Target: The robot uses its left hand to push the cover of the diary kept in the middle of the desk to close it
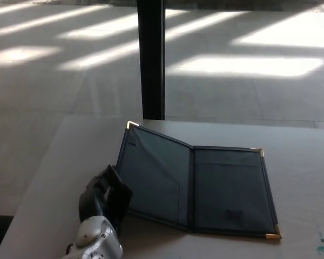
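The diary (197, 186) lies open mid-desk, right half flat, left cover (151, 178) tilted up off the desk (59, 162). The left hand (105, 197) sits at the cover's eight o'clock corner, right against the edge, placed low and outside it, likely to shove it over toward three o'clock. Its fingers (119, 190) look loosely curled, holding nothing. The right hand isn't in shot.

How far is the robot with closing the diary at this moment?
Done: the left robot hand is at the near left corner of the diary. In hand: it meets the left cover, which stands slightly raised. Left: the diary lies open on the desk; the cover must swing over onto the right half.
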